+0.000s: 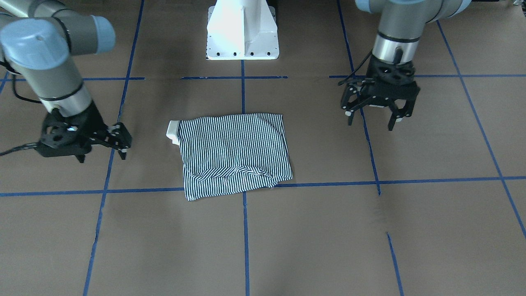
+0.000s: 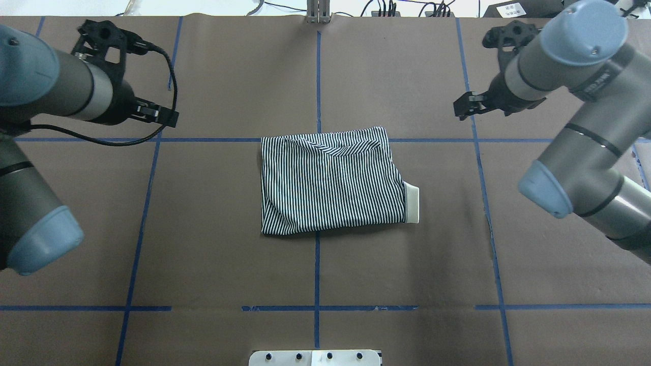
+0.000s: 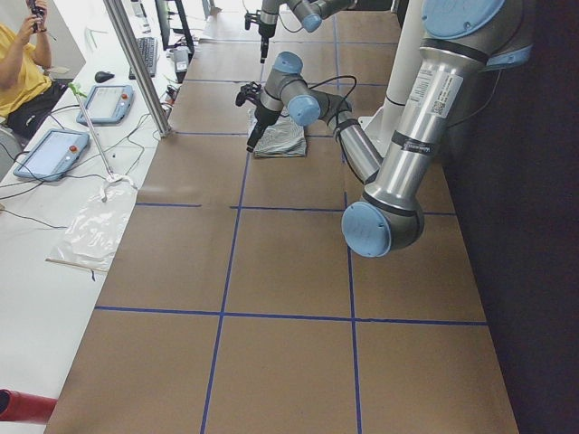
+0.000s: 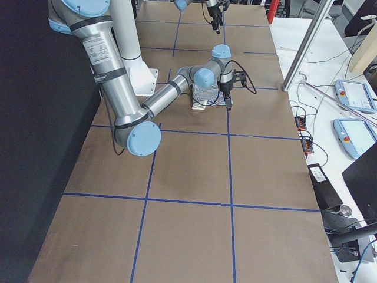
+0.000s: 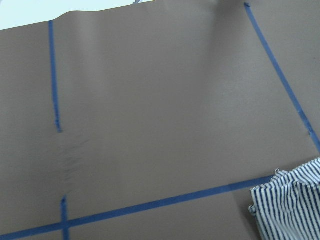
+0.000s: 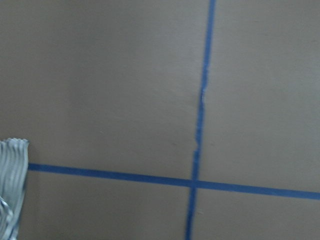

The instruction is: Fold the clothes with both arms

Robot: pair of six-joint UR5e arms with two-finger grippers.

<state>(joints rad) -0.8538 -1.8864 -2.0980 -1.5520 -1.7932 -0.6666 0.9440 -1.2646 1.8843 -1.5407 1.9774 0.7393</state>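
Observation:
The clothes are one navy-and-white striped shirt [image 1: 234,154] [image 2: 330,183], folded into a rough rectangle in the middle of the brown table. Its cream collar [image 1: 172,130] [image 2: 412,203] pokes out on the side toward my right arm. My left gripper [image 1: 371,121] [image 2: 132,76] hangs open above the table, well clear of the shirt and holding nothing. On the opposite side my right gripper [image 1: 102,155] [image 2: 489,68] is also open and empty, nearer to the shirt. A corner of the shirt shows in the left wrist view [image 5: 295,205], and an edge in the right wrist view [image 6: 10,190].
Blue tape lines [image 1: 244,230] mark a grid on the brown table cover. The white pedestal base [image 1: 242,37] [image 2: 315,357] stands at the robot's edge. A seated person [image 3: 23,72], tablets [image 3: 54,149] and a plastic sheet [image 3: 95,226] are on a side bench.

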